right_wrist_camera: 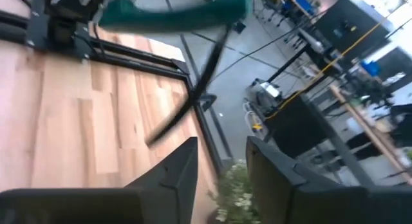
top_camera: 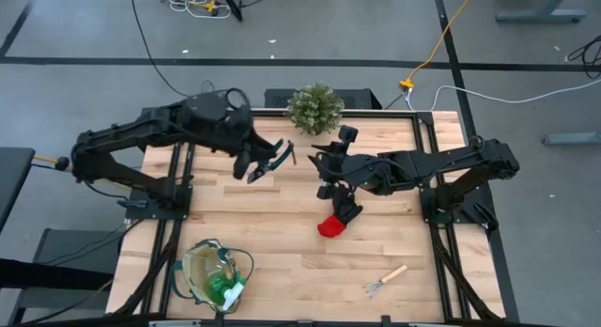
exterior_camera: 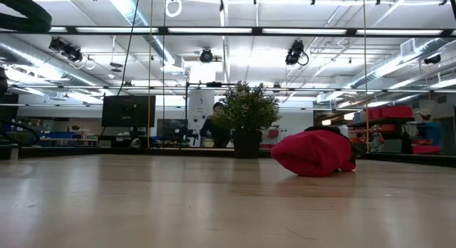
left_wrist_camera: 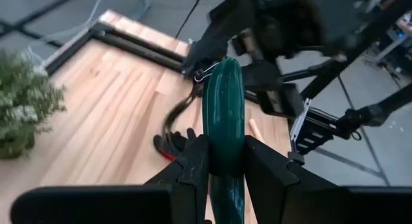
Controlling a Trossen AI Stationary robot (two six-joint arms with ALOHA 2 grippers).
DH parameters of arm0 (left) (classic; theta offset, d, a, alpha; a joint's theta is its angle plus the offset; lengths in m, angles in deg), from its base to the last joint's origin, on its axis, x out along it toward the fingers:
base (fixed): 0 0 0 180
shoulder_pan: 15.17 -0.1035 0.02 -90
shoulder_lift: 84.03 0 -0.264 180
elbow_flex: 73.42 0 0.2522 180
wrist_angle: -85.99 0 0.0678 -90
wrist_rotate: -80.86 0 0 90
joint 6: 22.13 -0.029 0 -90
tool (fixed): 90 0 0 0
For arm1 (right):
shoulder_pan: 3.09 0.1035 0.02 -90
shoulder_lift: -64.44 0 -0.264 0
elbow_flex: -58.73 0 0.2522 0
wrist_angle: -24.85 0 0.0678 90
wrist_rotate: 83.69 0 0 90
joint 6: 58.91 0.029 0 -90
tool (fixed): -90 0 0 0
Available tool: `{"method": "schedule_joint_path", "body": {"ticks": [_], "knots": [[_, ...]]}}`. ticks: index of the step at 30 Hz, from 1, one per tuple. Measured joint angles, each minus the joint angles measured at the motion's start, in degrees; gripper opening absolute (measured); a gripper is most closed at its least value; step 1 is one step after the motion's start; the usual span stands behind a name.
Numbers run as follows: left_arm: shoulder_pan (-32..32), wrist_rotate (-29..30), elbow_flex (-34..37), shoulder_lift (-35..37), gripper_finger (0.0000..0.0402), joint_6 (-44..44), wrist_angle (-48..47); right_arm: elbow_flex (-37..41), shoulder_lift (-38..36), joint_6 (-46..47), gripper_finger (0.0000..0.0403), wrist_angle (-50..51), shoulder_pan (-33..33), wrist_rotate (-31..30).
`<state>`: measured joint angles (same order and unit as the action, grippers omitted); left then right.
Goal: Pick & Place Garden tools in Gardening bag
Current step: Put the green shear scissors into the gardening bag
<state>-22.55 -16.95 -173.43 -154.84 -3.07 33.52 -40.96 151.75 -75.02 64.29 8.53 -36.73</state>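
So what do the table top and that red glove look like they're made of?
The table top looks like varnished wood: pale jointed planks with grain and a soft sheen. The red glove looks like soft matte fabric, slumped and creased, though a rubbery coating can't be ruled out.

overhead down, table-level across, wrists forward

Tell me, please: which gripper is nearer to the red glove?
Right. The right gripper is high above and a bit behind the glove; the left gripper, shut on the shears, is farther off, toward the plant.

Red glove point(top_camera: 331, 226), green-handled shears point(left_wrist_camera: 223, 114), tan-and-green bag point(top_camera: 214, 273).
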Motion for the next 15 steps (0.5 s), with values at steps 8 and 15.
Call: {"method": "schedule_joint_path", "body": {"ticks": [8, 15], "knots": [[9.8, 6.5, 0.0, 4.5, 0.0089, -6.0, -0.7, 0.0, 0.7, 2.2, 0.0071, -0.1, -0.1, 2.8], [19.5, 12.8, 2.1, 7.4, 0.0089, -6.7, -0.4, 0.1, 0.8, 2.2, 0.0026, 0.1, -0.9, 8.2]]}}
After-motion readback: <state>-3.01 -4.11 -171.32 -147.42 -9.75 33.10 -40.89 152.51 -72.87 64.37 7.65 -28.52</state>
